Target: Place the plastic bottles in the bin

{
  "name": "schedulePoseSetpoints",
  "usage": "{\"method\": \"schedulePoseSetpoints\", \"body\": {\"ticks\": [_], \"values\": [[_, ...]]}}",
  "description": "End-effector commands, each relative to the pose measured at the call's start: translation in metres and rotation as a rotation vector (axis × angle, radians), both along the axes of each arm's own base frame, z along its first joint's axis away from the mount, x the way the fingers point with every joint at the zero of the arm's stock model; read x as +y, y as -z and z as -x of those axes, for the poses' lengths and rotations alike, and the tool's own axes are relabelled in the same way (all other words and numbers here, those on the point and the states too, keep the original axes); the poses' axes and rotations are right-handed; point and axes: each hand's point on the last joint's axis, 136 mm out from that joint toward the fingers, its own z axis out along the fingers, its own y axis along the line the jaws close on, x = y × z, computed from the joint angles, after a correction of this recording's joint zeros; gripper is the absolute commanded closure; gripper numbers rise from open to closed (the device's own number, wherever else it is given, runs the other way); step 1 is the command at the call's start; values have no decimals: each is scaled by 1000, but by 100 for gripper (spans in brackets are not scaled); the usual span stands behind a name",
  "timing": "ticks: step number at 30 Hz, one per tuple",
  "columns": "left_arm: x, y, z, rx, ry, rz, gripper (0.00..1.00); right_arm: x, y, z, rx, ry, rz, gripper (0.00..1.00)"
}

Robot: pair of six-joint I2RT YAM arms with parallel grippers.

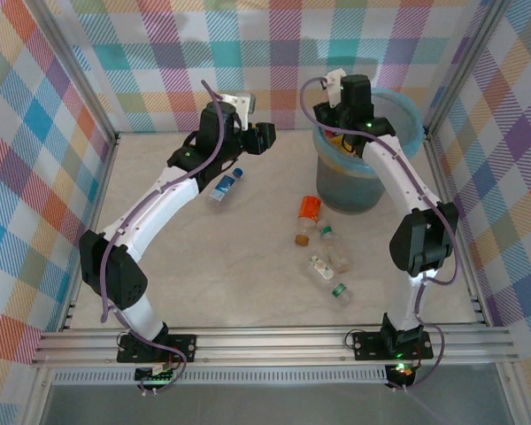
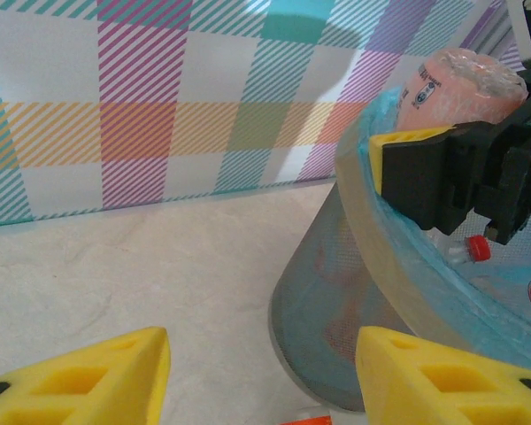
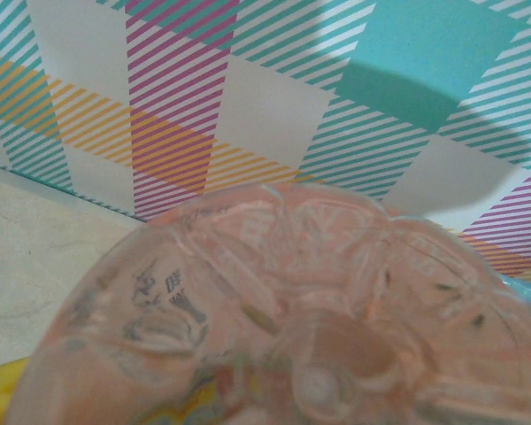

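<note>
My right gripper (image 1: 343,133) hangs over the bin (image 1: 363,190), jaws around a pale orange bottle (image 3: 292,310) whose base faces the wrist camera. The left wrist view has that bottle (image 2: 460,84) above the right gripper's yellow finger (image 2: 405,150), over the bin's blue-lined rim (image 2: 372,230). My left gripper (image 1: 264,137) is raised left of the bin, open and empty (image 2: 261,354). On the table lie a blue-labelled bottle (image 1: 225,186), an orange bottle (image 1: 309,210) and two clear green-capped bottles (image 1: 340,293).
Red-capped bottles (image 2: 478,250) lie inside the bin. Checked walls enclose the table on three sides, the back wall close behind the bin. The loose bottles cluster between the two arms, in front of the bin.
</note>
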Motion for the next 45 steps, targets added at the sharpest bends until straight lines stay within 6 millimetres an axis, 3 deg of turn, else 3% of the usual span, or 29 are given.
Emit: {"method": "schedulePoseSetpoints", "body": {"ticks": [1, 9, 16, 22, 27, 31, 34, 40, 45], "values": [[2, -20, 2, -34, 11, 41, 42, -9, -26, 3, -39, 29, -28, 28], [2, -19, 3, -28, 16, 37, 41, -19, -53, 12, -68, 45, -40, 20], [8, -17, 9, -26, 11, 20, 40, -23, -49, 18, -40, 55, -71, 22], [18, -18, 13, -24, -13, 6, 40, -33, -25, 27, 12, 90, -59, 35], [25, -7, 15, -5, -31, 4, 40, -44, 10, 32, 86, 121, -70, 38], [30, -4, 16, 10, -38, 7, 41, -46, 26, 34, 131, 132, -77, 40], [33, -8, 17, 0, -38, 9, 41, -44, 10, 37, 100, 140, -146, 38], [38, -17, 18, -10, -41, 11, 41, -53, -58, 29, -63, 241, -326, 31], [39, -15, 17, 20, -41, -3, 41, -56, -70, 13, -110, 300, -405, 32]]}}
